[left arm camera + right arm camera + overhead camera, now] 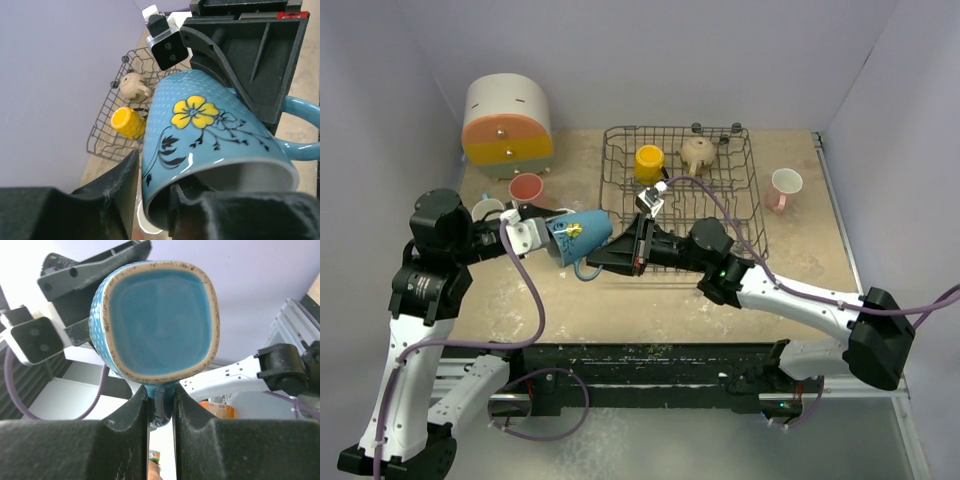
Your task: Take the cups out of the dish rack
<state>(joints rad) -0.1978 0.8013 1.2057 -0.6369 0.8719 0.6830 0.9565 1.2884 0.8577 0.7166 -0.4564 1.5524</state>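
Observation:
A blue mug [582, 232] with a yellow flower [196, 111] hangs on its side above the table, left of the dish rack [745, 200], held from both sides. My left gripper [560, 240] is shut on its rim wall [155, 172], one finger inside the mouth and one outside. My right gripper [610, 258] is shut on the mug's handle [160, 395], and the mug's base [160, 320] faces that camera. A yellow cup [649, 160] and a tan cup [698, 152] sit in the rack's far end.
A pink mug [784, 187] stands on the table right of the rack. A salmon tumbler [526, 187] and a pale cup [488, 208] stand at the left, by my left arm. The white, orange and yellow drawer box [507, 125] fills the far left corner.

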